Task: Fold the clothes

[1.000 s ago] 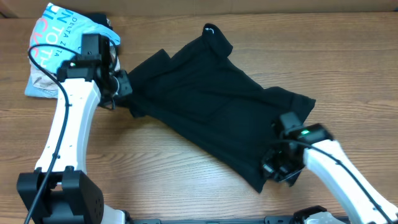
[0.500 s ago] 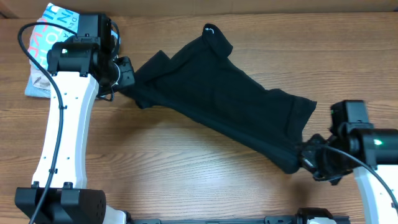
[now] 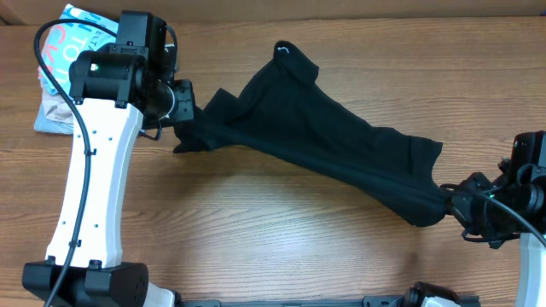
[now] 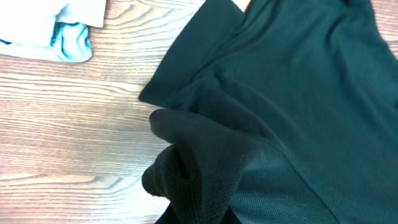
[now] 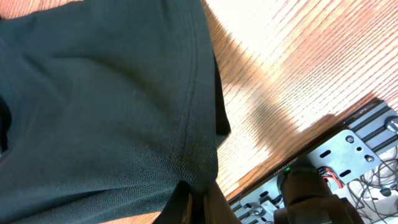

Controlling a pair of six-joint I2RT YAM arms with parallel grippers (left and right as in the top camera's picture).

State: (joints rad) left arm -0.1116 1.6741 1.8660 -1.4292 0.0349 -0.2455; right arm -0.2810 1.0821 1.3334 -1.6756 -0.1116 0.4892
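Note:
The black shirt (image 3: 316,136) is stretched diagonally across the wooden table, its collar with a tiny white mark (image 3: 287,49) at the back. My left gripper (image 3: 186,119) is shut on the shirt's left end; the left wrist view shows the fabric (image 4: 205,162) bunched at the jaws (image 4: 196,214). My right gripper (image 3: 450,205) is shut on the shirt's lower right corner near the table's right edge; the right wrist view shows the hem (image 5: 186,124) pinched between the fingers (image 5: 194,205). The middle of the shirt hangs taut between both grippers.
A light blue lettered T-shirt (image 3: 64,38) lies on beige folded garments (image 3: 53,111) at the back left, just behind my left arm; it also shows in the left wrist view (image 4: 56,28). The table's front edge and metal mount (image 5: 348,155) are close to my right gripper.
Both grippers have pulled apart with the shirt: the left up and right, the right far to the right. The shirt has been drawn from a spread heap into a taut diagonal band.

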